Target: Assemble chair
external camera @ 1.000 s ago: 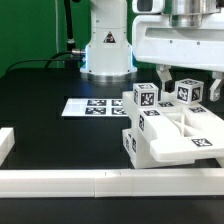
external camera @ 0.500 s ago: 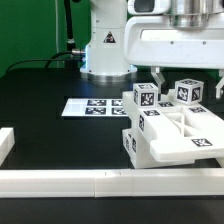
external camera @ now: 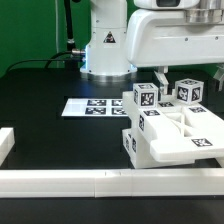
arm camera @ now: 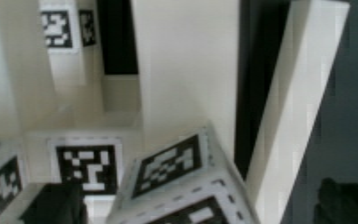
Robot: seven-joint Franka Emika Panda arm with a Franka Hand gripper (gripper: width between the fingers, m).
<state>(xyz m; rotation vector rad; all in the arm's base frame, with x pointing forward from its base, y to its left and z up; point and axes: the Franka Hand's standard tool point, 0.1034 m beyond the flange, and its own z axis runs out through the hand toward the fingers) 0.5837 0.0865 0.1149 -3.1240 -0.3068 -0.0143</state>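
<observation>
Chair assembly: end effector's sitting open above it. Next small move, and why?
Probably close on the right-hand tagged leg and turn it. The end effector is open and holds nothing, just above the upright tagged legs of the chair, which rests against the border rail. Moving sideways could knock a leg.

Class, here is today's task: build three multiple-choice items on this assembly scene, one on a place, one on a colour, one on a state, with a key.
1. Where does the marker board lie relative to the chair, in the exterior view?
A. On its left
B. On its right
C. On top of it

2. What colour is the table surface?
A. White
B. Black
C. Green

3. How do the jaws of the gripper stand?
A. Shut on a leg
B. Open, empty
C. Holding the marker board

Key: 1 A, board lies left; 2 B, dark surface; 3 B, fingers apart above the chair.
</observation>
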